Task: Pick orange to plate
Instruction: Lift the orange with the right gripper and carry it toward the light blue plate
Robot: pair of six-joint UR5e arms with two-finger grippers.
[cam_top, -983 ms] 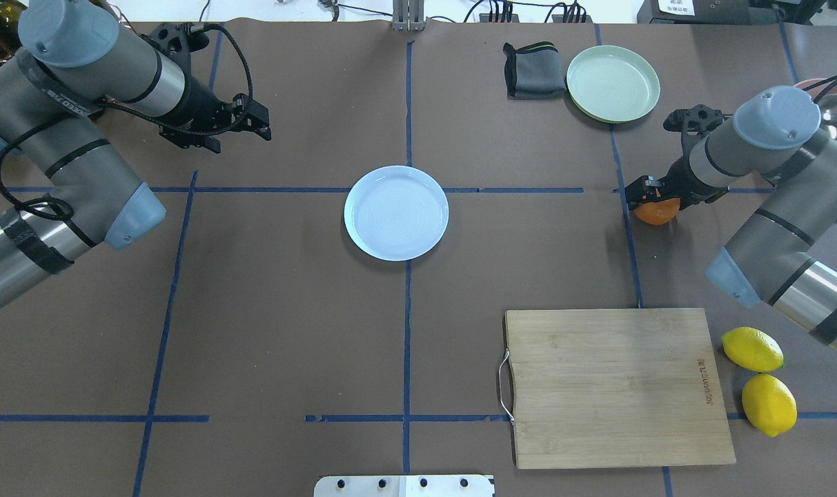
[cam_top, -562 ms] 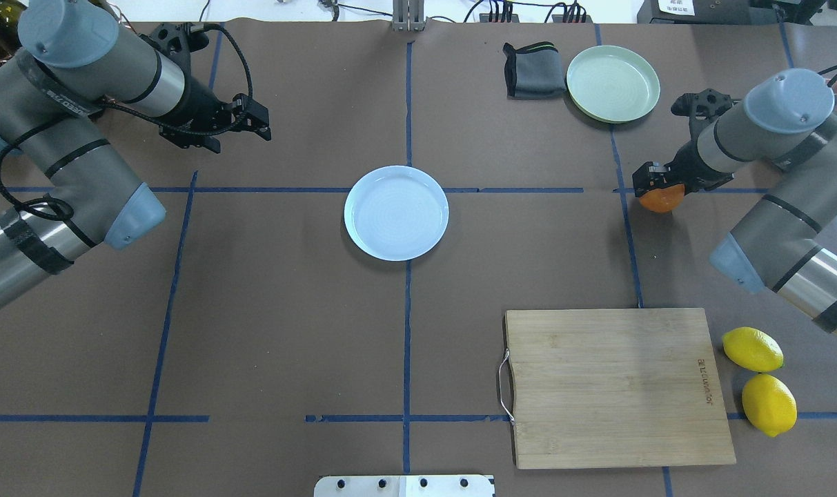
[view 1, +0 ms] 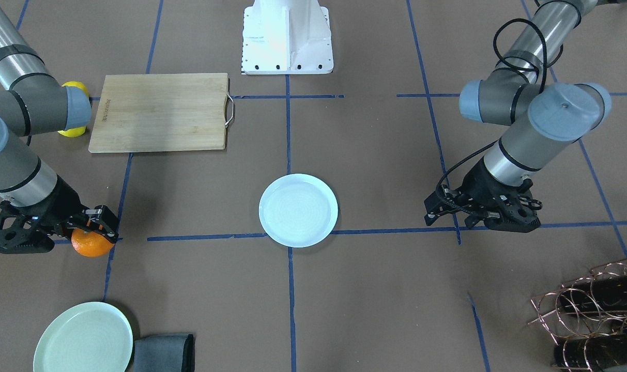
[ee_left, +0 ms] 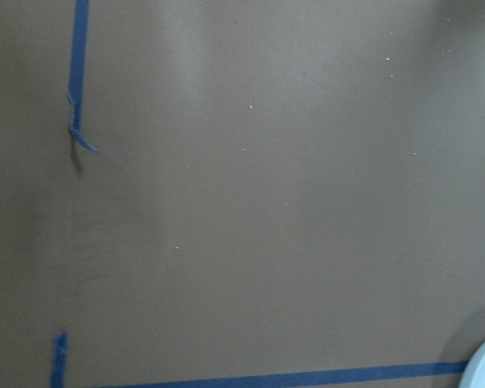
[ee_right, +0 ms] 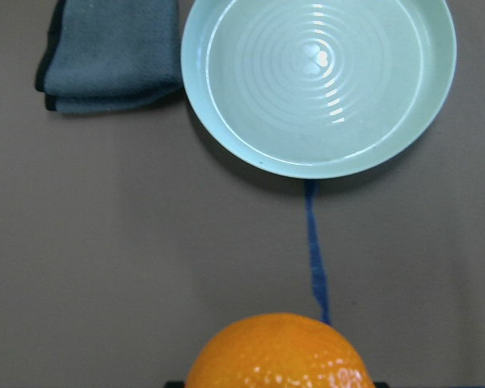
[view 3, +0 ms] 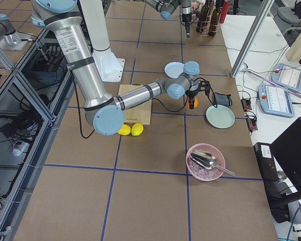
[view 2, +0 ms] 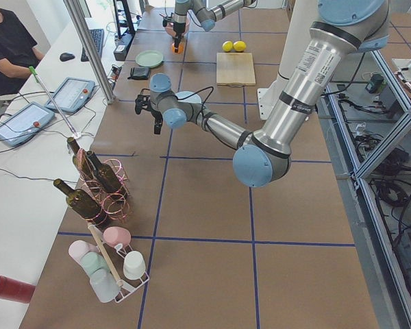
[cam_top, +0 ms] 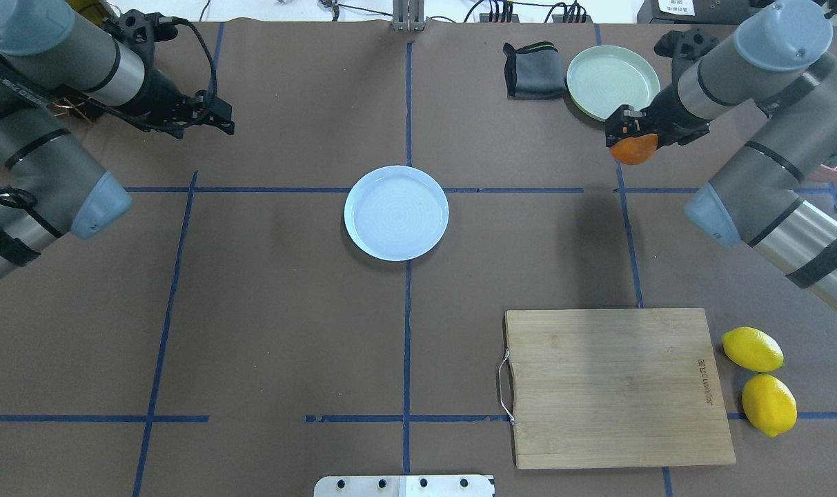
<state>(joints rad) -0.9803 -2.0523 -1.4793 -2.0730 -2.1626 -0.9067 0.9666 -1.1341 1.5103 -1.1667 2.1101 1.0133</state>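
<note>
On the bench, front-facing view: plate [view 1: 298,217], pale blue, bare. The orange [view 1: 91,246] is well apart from the plate, clasped from above by the right gripper [view 1: 94,228], whose jaws are parted to the fruit's width and clenched on it. The left gripper [view 1: 479,217] hangs on the plate's opposite side, holding nothing; its jaws are wide open.

Overhead view: the orange is far from the plate, just beside a mint-green plate [cam_top: 613,83].

Right wrist view: the orange's top sits at the lower edge, with a grey cloth [ee_right: 109,56] beyond.

Step in hand, judged: carry to the plate. Keep the grip firm, centre over the rings, release low so the fruit does not roll.
</note>
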